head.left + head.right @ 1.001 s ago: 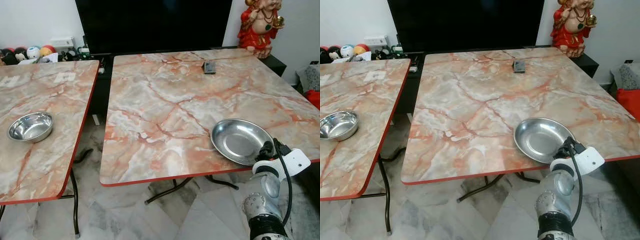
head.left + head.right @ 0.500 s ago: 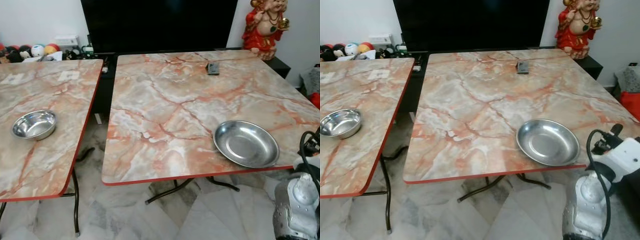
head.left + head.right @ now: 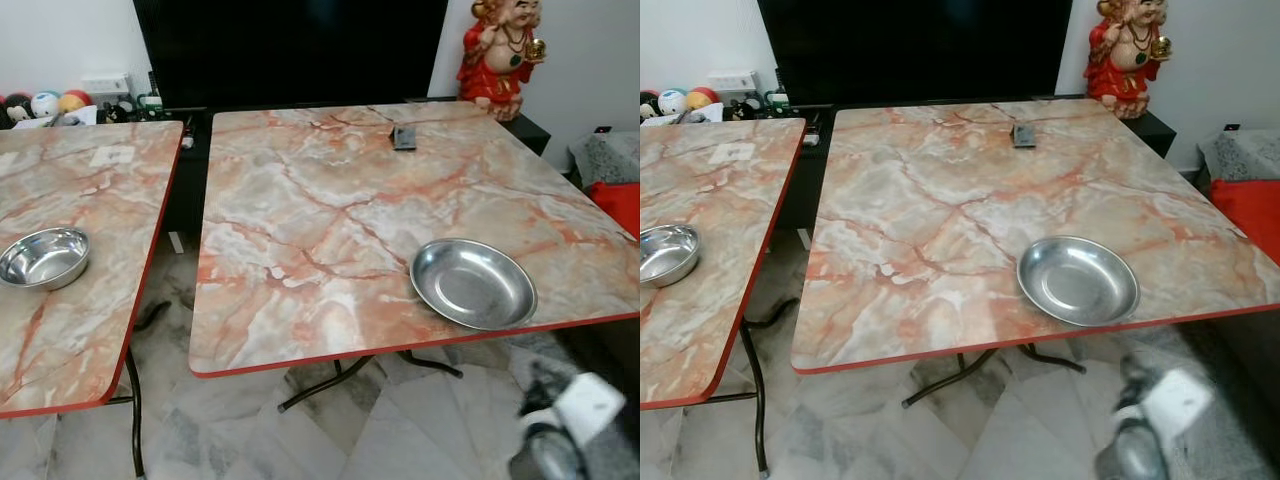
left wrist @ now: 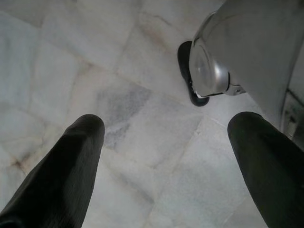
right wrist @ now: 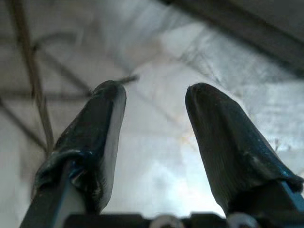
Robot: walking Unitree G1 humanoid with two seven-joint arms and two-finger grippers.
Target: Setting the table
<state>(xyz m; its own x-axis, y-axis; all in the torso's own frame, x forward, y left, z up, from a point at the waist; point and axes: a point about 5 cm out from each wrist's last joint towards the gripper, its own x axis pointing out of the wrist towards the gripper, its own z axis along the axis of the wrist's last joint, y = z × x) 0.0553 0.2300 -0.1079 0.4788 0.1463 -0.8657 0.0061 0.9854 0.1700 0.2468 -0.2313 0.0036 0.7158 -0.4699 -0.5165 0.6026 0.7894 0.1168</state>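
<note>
Left eye view: the shiny plate sits alone at the lower right, near the table edge. The right gripper has let go and dropped low, fingers apart. The left gripper hangs open. The bowl looks next.

two marble-patterned tabletops with red edges stand side by side over a pale marble floor. the right tabletop carries a shallow steel dish near its near right edge and a small dark object at the far side. the left tabletop carries a steel bowl and a white paper farther back.
</note>
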